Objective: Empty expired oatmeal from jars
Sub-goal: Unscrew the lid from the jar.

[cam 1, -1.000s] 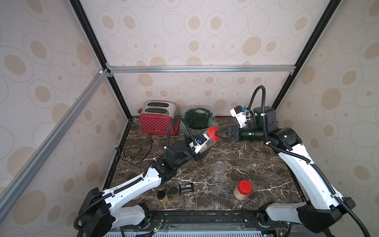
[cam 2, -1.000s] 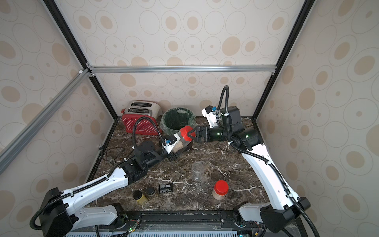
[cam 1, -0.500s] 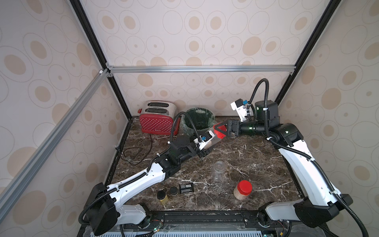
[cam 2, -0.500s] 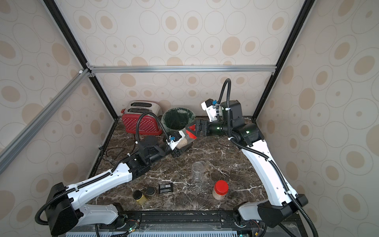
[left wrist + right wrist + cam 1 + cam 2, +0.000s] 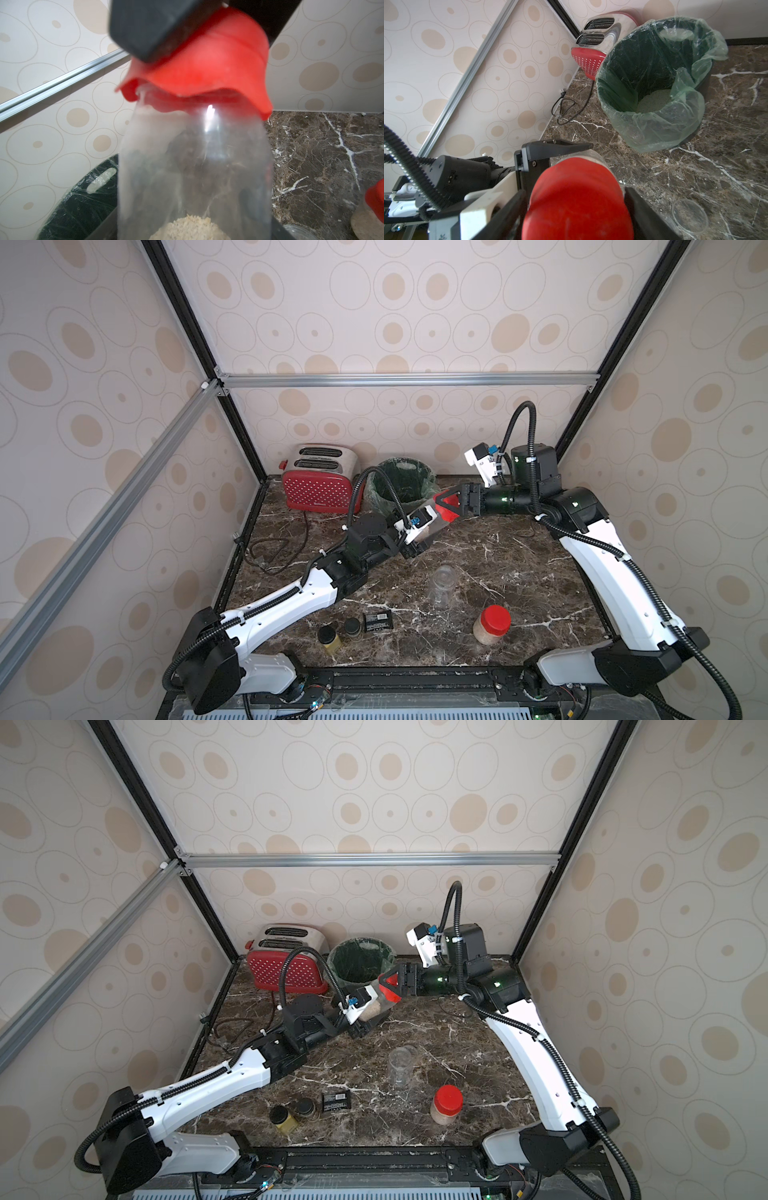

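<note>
Jar (image 5: 195, 166) — lid (image 5: 207, 72) half behind right pincer (image 5: 574, 193)

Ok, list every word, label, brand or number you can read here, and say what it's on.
Nothing in these views can be read as text.
On the red toaster: a faint pale brand mark low on its front, too small to read.
On the black packet: white print, possibly a barcode, too small to read.

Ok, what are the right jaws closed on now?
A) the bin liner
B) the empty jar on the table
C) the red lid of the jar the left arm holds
C: the right wrist view shows the jaws pressed against both sides of the red lid, which looks squashed in the left wrist view.
</note>
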{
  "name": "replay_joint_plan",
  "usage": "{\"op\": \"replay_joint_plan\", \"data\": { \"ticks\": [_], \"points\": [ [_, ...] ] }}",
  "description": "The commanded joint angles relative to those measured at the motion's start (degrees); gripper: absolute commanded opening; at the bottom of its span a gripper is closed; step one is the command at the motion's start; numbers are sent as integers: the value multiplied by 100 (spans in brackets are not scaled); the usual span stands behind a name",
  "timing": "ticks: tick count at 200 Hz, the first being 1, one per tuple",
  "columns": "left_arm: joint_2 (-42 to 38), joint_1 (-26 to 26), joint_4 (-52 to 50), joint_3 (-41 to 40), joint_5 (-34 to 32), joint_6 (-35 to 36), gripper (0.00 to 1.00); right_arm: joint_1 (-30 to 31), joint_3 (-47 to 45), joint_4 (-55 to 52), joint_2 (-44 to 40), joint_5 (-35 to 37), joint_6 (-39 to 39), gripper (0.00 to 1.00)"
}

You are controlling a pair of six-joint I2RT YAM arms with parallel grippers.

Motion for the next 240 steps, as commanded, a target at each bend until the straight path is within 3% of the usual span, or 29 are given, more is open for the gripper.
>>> {"op": "replay_joint_plan", "data": {
  "ticks": [1, 15, 35, 59, 93, 136, 209, 240],
  "points": [
    [57, 38, 153, 275, 87, 184, 64, -26, 123, -77, 108, -118, -28, 65],
    [71, 53, 173, 258, 90, 137, 64, -23, 165, -133, 161, -216, -74, 55],
    [76, 62, 173, 233, 120, 89, 64, -25, 165, -94, 166, -387, -247, 50],
    [4, 73, 127, 213, 135, 53, 64, -17, 140, 263, 209, -1204, -609, 44],
    [-72, 88, 152, 139, 216, -41, 64, -49, 550, -192, 397, -2446, -2533, 44],
    [-117, 79, 35, 121, 392, -123, 64, -81, 1049, -1150, 482, -2508, -4674, 39],
    [-112, 75, -12, 74, 416, -117, 63, -229, 837, -742, 452, -2600, -4742, 38],
    [-154, 73, 141, -50, 401, -214, 63, -238, 700, -560, 485, -2632, -4394, 54]
  ]
}}
